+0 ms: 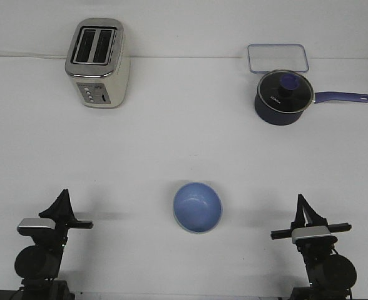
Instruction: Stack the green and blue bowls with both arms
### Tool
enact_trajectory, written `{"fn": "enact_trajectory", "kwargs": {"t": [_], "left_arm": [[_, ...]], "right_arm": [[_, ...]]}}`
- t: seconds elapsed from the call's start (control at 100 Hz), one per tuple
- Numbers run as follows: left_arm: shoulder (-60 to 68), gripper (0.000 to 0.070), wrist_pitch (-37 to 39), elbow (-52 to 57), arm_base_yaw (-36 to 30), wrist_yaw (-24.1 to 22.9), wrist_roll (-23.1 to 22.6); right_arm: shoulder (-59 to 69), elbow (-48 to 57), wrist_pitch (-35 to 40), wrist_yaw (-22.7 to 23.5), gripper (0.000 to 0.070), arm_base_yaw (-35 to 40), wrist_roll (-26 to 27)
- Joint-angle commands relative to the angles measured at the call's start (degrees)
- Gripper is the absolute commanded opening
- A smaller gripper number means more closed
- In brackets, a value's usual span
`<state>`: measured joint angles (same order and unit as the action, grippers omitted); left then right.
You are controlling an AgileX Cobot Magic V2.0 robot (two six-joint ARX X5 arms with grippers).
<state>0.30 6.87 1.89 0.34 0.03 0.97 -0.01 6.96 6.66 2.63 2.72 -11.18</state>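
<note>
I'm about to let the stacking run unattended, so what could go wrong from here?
1. Only the blue bowl shows on the table; no green bowl is visible apart from it, so it may lie beneath or be missing, and a search for it may fail.
2. The blue bowl is glossy and round, so a rim pinch could slip.
3. It sits midway between the left gripper and right gripper; both reaching inward risks the arms colliding.

Surface (184,137): wide bare middle band. Obstacles at far edge: toaster (98,62) left; saucepan (284,97) and clear container (278,57) right. Blue bowl (198,207) stands alone between both arms, open all round.
</note>
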Motion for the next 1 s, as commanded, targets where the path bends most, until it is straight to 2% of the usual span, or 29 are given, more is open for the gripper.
{"fn": "enact_trajectory", "kwargs": {"t": [0.0,0.13,0.99], "left_arm": [[-0.04,0.0014,0.68,-1.09,0.02,-0.02,0.15],[-0.02,0.0015,0.57,-1.09,0.02,-0.02,0.15],[-0.04,0.0015,0.57,-1.09,0.02,0.00,0.15]], "right_arm": [[0.09,-1.95,-0.87,-1.25,0.0001,-0.33,-2.73],[0.09,-6.27,-4.52,-2.84,0.0001,-0.39,-3.67],[0.09,-6.23,-4.09,-2.62,0.0001,-0.44,-3.82]]}}
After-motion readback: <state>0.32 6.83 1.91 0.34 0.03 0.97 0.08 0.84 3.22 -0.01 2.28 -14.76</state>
